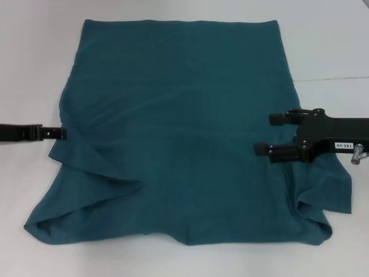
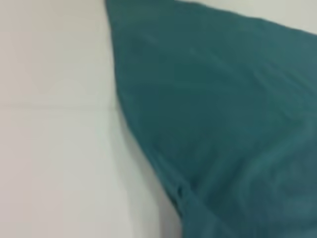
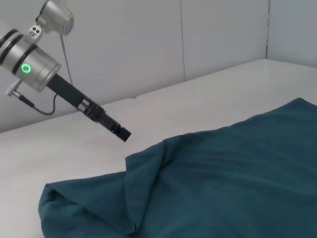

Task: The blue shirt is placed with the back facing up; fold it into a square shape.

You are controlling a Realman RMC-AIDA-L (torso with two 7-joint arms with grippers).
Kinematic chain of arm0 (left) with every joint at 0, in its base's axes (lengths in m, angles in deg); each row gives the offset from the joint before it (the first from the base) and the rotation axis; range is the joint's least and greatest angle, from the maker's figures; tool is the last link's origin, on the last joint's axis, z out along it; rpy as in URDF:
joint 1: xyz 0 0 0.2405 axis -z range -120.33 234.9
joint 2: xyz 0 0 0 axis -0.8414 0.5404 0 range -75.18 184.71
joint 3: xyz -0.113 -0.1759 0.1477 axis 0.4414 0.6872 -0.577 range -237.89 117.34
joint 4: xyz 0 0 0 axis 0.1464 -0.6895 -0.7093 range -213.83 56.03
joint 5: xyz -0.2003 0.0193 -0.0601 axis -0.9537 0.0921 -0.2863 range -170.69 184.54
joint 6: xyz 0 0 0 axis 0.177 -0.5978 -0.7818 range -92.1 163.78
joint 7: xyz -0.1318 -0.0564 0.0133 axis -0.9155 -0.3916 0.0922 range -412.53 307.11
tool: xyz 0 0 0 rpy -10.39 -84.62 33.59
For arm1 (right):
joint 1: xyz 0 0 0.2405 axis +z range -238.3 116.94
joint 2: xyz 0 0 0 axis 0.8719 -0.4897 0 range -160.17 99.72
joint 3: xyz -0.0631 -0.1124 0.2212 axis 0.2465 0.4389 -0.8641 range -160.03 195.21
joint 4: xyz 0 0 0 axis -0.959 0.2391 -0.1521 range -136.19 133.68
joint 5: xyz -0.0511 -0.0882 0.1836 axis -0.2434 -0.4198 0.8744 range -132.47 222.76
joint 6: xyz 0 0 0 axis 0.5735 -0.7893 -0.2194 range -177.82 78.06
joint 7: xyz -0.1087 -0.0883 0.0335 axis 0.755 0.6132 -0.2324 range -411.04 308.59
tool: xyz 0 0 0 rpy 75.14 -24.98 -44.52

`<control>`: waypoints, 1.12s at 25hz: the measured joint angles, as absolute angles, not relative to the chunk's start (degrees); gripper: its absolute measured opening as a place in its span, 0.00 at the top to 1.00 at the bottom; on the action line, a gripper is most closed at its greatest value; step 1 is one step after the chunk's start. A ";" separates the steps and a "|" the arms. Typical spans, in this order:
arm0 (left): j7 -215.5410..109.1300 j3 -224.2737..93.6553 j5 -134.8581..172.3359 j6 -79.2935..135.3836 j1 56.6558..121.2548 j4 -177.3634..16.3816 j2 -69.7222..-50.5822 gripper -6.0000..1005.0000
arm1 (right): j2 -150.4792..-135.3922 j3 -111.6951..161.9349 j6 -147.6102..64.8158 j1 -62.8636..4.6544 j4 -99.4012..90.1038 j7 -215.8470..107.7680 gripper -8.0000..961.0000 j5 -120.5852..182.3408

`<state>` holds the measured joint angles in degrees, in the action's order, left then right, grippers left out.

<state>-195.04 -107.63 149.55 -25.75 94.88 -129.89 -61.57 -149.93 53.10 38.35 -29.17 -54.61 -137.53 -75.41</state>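
Note:
The blue shirt (image 1: 184, 127) lies spread on the white table, with its near side edges folded inward and rumpled. It also shows in the left wrist view (image 2: 228, 114) and the right wrist view (image 3: 223, 183). My left gripper (image 1: 62, 134) is at the shirt's left edge with its fingers apart, holding nothing that I can see. In the right wrist view the left gripper (image 3: 123, 133) hovers just above the table beside the shirt. My right gripper (image 1: 268, 134) is open over the shirt's right part, fingers spread and pointing left.
The white table (image 1: 34, 69) surrounds the shirt, with a seam line (image 1: 334, 78) at the right. A pale wall (image 3: 148, 44) stands beyond the table's far side in the right wrist view.

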 joint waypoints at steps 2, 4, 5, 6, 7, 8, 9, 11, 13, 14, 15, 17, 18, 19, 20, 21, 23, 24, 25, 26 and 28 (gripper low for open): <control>-194.78 -107.19 149.57 -25.60 95.26 -127.81 -60.96 0.14 | -149.93 53.10 38.28 -29.05 -54.50 -137.53 0.04 -75.41; -194.58 -107.17 149.57 -25.43 95.48 -126.57 -60.56 0.11 | -149.93 53.10 38.19 -28.87 -54.35 -137.53 0.04 -75.41; -194.49 -107.15 149.58 -25.16 95.49 -126.34 -60.51 0.10 | -149.93 53.10 38.15 -28.79 -54.33 -137.53 0.04 -75.41; -194.43 -107.14 149.58 -24.72 95.47 -126.15 -60.52 0.09 | -149.93 53.09 38.08 -28.70 -54.33 -137.53 0.04 -75.41; -194.37 -107.14 149.57 -24.08 95.41 -125.99 -60.59 0.08 | -149.93 53.11 38.05 -28.60 -54.31 -137.53 0.04 -75.41; -194.24 -107.23 149.58 -23.49 95.40 -125.58 -60.73 0.07 | -149.93 53.17 37.99 -28.54 -54.29 -137.53 0.04 -75.42; -194.01 -107.30 149.56 -22.98 95.54 -124.90 -60.78 0.07 | -149.93 53.33 37.98 -28.47 -54.26 -137.53 0.04 -75.42; -193.41 -107.37 149.51 -22.25 96.10 -123.14 -60.86 0.07 | -149.94 53.68 37.89 -28.40 -54.22 -137.53 0.04 -75.42; -192.95 -107.37 149.49 -21.48 96.65 -121.58 -60.99 0.07 | -150.00 54.04 37.77 -28.35 -54.19 -137.53 0.04 -75.43; -192.69 -107.40 149.46 -21.04 96.89 -120.87 -61.12 0.07 | -150.05 54.19 37.74 -28.33 -54.18 -137.54 0.04 -75.43; -192.42 -107.40 149.40 -20.60 97.08 -120.31 -61.23 0.07 | -150.09 54.46 37.72 -28.33 -54.17 -137.60 0.04 -75.44; -191.85 -107.39 149.25 -19.76 97.40 -119.48 -61.49 0.07 | -150.09 54.54 37.71 -28.33 -54.16 -137.64 0.04 -75.44; -191.69 -107.39 149.22 -19.38 97.57 -119.07 -61.58 0.07 | -150.09 54.54 37.71 -28.33 -54.16 -137.64 0.04 -75.44; -191.61 -107.45 149.18 -18.78 97.77 -118.48 -61.63 0.07 | -150.10 54.56 37.71 -28.33 -54.13 -137.64 0.04 -75.44; -191.58 -107.48 149.18 -18.29 97.92 -118.07 -61.65 0.07 | -150.11 54.57 37.71 -28.33 -54.11 -137.63 0.04 -75.44; -191.58 -107.50 149.17 -17.67 98.11 -117.60 -61.69 0.07 | -150.11 54.58 37.71 -28.33 -54.08 -137.62 0.04 -75.45; -191.58 -107.51 149.21 -16.67 98.42 -116.90 -61.85 0.07 | -150.11 54.59 37.72 -28.34 -53.97 -137.62 0.04 -75.45; -191.56 -107.55 149.31 -16.24 98.52 -116.68 -61.94 0.07 | -150.11 54.59 37.73 -28.35 -53.88 -137.62 0.04 -75.44; -191.54 -107.60 149.42 -15.72 98.59 -116.44 -62.04 0.07 | -150.11 54.59 37.76 -28.40 -53.61 -137.63 0.04 -75.45; -191.52 -107.65 149.46 -15.24 98.61 -116.24 -62.10 0.07 | -150.11 54.59 37.76 -28.40 -53.61 -137.63 0.04 -75.45; -191.49 -107.65 149.47 -14.81 98.62 -116.01 -62.15 0.07 | -150.11 54.60 37.77 -28.46 -53.44 -137.64 0.04 -75.44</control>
<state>-191.49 -107.65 149.47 -14.81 98.62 -116.01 -62.15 -150.11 54.60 37.77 -28.46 -53.44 -137.64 -75.44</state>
